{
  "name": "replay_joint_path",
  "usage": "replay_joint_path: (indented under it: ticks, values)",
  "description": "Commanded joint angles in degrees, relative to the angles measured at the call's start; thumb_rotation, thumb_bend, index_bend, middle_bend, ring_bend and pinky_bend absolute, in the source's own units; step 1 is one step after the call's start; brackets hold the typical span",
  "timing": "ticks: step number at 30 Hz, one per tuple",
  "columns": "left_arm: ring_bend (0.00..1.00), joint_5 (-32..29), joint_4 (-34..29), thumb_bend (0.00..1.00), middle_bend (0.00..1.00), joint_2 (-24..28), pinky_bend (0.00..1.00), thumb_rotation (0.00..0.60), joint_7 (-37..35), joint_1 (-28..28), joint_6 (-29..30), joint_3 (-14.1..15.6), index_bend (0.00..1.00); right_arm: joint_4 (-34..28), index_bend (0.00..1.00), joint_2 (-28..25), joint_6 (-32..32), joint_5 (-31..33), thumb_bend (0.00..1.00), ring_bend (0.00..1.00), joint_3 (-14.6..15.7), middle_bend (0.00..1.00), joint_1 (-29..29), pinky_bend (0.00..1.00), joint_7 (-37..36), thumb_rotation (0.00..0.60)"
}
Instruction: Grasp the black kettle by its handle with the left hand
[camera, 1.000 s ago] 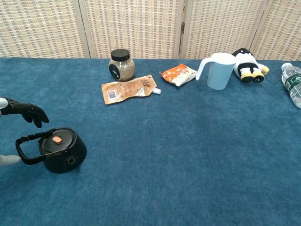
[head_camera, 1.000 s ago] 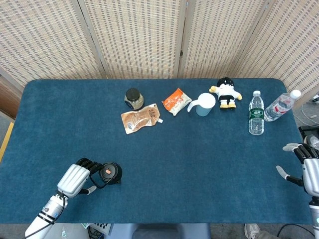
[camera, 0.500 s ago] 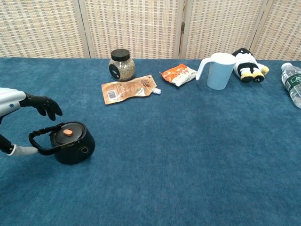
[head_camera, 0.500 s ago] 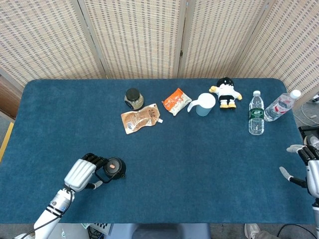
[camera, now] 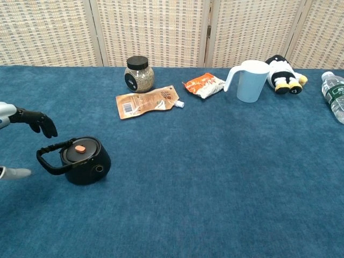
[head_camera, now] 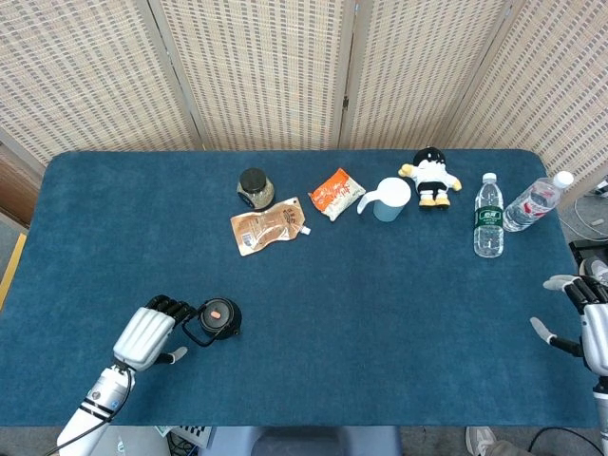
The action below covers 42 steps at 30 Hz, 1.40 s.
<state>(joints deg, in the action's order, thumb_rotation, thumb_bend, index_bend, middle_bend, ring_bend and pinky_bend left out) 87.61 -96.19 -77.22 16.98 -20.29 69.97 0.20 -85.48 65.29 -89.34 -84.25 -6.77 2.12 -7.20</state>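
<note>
The black kettle [head_camera: 219,315] with an orange button on its lid stands upright at the table's front left. Its loop handle [camera: 49,160] points left, toward my left hand [head_camera: 146,332]. In the chest view the left hand [camera: 28,116] sits just left of the handle, its dark fingers [camera: 42,123] curved above and its thumb [camera: 16,172] below. A small gap shows between hand and handle, and the hand holds nothing. My right hand [head_camera: 586,323] hovers at the table's right edge with fingers spread, far from the kettle.
Along the back stand a lidded jar [head_camera: 254,187], a brown pouch [head_camera: 270,225], an orange snack bag [head_camera: 335,193], a pale blue jug [head_camera: 389,199] and a plush toy [head_camera: 431,176]. Two water bottles [head_camera: 488,216] are at the back right, one lying down. Blue cloth [head_camera: 380,304] covers the table.
The kettle has slid a little to the right over the second. The left hand followed it, then drew back left, so its fingers no longer reach as far over the handle.
</note>
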Motion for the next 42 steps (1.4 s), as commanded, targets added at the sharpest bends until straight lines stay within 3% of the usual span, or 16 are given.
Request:
replay_joint_path:
  ticks: [1, 10, 19, 42]
  values:
    - [0.28, 0.7, -0.4, 0.16, 0.32, 0.2, 0.19, 0.600, -0.3, 0.4, 0.7, 0.5, 0.37, 0.0, 0.36, 0.0, 0.0, -0.1, 0.20, 0.23, 0.0, 0.33, 0.0, 0.27, 0.1, 0.600]
    - [0.29, 3.0, -0.2, 0.16, 0.36, -1.3, 0.15, 0.600, 0.0, -0.3, 0.1, 1.5, 0.41, -0.3, 0.36, -0.1, 0.0, -0.1, 0.20, 0.23, 0.0, 0.33, 0.0, 0.27, 0.4, 0.600]
    - [0.34, 2.3, 0.6, 0.16, 0.42, -1.9, 0.01, 0.600, 1.6, -0.9, -1.3, 1.6, 0.42, -0.3, 0.36, 0.0, 0.1, 0.1, 0.20, 0.23, 0.0, 0.33, -0.1, 0.22, 0.5, 0.600]
    - [0.34, 2.6, 3.7, 0.16, 0.43, -4.1, 0.00, 0.600, 1.5, -1.1, -1.6, 2.4, 0.46, -0.7, 0.36, -0.3, -0.3, 0.1, 0.20, 0.23, 0.0, 0.33, -0.4, 0.22, 0.6, 0.600]
